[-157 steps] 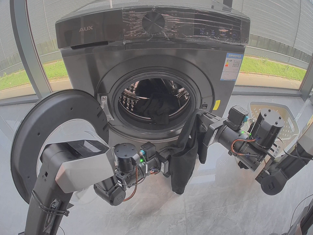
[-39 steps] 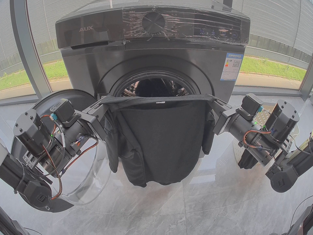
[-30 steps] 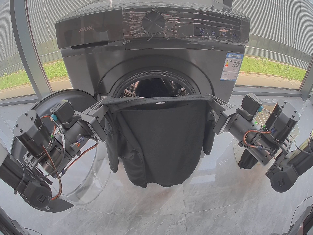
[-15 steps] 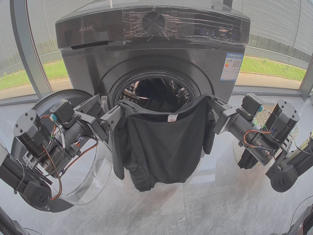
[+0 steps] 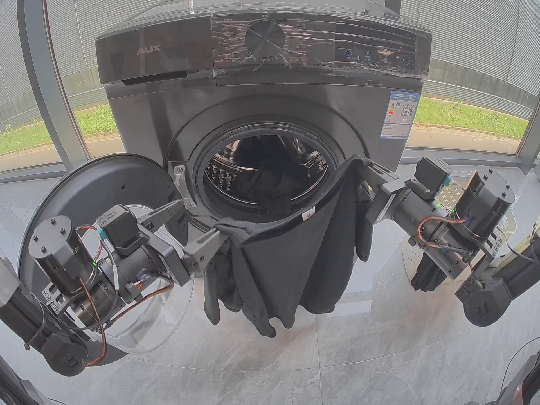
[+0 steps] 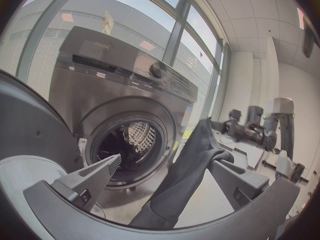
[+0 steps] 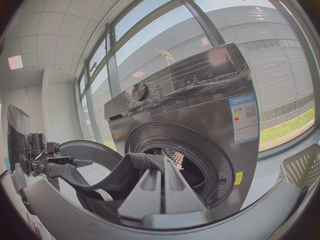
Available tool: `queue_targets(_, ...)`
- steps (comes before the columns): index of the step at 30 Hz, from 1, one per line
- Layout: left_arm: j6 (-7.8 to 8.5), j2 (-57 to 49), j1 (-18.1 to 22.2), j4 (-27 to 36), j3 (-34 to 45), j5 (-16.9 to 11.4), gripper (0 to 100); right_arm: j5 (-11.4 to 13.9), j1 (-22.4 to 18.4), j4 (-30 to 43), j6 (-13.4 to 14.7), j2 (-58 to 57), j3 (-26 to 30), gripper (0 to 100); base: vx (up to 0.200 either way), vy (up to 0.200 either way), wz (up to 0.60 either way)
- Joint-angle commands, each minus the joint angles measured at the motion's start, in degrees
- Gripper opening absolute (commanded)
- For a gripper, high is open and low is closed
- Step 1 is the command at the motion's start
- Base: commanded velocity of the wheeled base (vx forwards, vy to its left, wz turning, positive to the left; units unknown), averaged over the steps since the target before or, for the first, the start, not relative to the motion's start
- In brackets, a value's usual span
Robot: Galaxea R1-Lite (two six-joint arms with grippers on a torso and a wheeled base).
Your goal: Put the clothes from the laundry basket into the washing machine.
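Head view showed the black garment (image 5: 292,254) hanging limp before the washing machine (image 5: 264,97), one edge clenched in the right pincer (image 5: 368,175), the other merely draped over the released left pincer (image 5: 199,223); soft, light and slip-prone, it probably wanted gripping at bunched fabric.

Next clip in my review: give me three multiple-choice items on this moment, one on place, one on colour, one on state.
1. Where is the garment, relative to the washing machine?
A) on top of it
B) hanging before it, between left tool and right tool
C) wholly inside it
2. Garment colour?
A) white
B) black
C) red
3. The door is?
A) open
B) shut
C) removed
Key: 1 B, it hangs from both tools outside the opening; 2 B, the cloth is black; 3 A, the door is swung aside.
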Motion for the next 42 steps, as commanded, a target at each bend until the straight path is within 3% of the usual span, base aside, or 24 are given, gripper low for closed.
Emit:
queue_targets(1,3.06,3.7,-0.8,0.0,3.1,-3.4,100,-0.1,-0.7,0.5,-0.1,3.9,-5.8,0,0.0,0.0,0.0)
queue_targets(5,8.68,5.0,-0.3,0.0,3.6,-4.0,100,-1.1,-1.0,0.8,-0.1,4.0,-8.2,0,0.0,0.0,0.0)
queue_targets(7,8.86,4.9,-0.4,0.0,4.4,-4.4,100,-1.8,-1.2,1.1,-0.1,4.0,-8.5,0,0.0,0.0,0.0)
queue_targets(10,9.3,4.6,-0.8,0.0,7.4,-7.5,100,-2.3,-1.9,1.2,0.0,4.0,-9.0,0,0.0,0.0,0.0)
queue_targets(17,8.68,5.7,-2.1,0.0,7.4,-12.1,100,-2.2,-1.2,1.4,-0.1,4.2,-9.4,0,0.0,0.0,0.0)
queue_targets(22,9.21,10.3,-2.1,-0.1,3.0,-11.7,100,-2.1,0.4,1.3,-0.1,4.2,-9.4,0,0.0,0.0,0.0)
queue_targets(25,7.98,14.6,-2.4,-0.1,-2.9,-11.6,100,-2.1,1.8,1.4,-0.1,3.7,-9.4,0,0.0,0.0,0.0)
queue_targets(30,7.45,19.1,-2.4,-0.1,-8.6,-11.2,100,-1.9,2.7,1.2,-0.1,3.5,-9.4,0,0.0,0.0,0.0)
queue_targets(42,7.54,25.8,-4.1,-0.1,-13.8,-9.7,100,-2.1,5.6,0.9,-0.1,3.6,-9.2,0,0.0,0.0,0.0)
